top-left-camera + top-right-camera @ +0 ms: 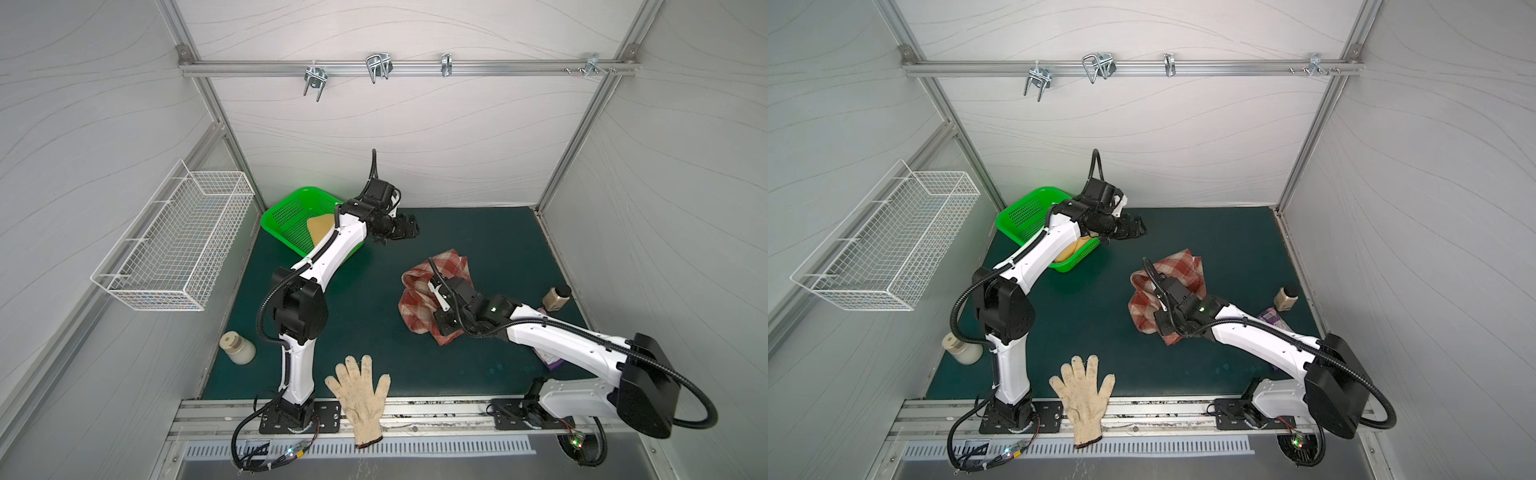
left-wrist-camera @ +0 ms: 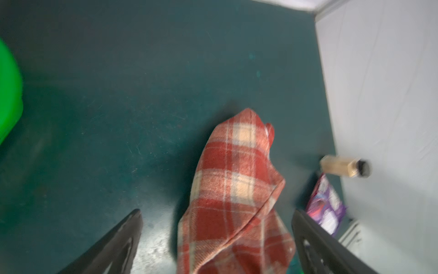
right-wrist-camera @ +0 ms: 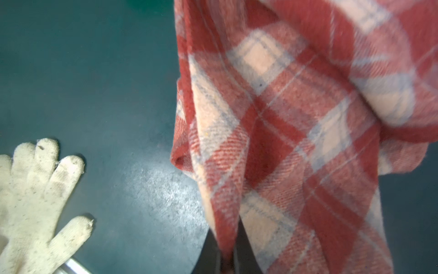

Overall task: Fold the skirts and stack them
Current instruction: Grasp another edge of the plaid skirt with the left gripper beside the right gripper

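Right wrist view: downward-angled right end effector (image 3: 228,261) pinches plaid skirt (image 3: 296,118).

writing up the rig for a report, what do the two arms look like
Left arm and right arm: white link shells, black joint housings, black ribbed cable conduit outside. Left fingers are black. A green light glows on the right arm.

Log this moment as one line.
right jaws: shut on plaid skirt | left jaws: open, empty | mustard skirt: in green basket
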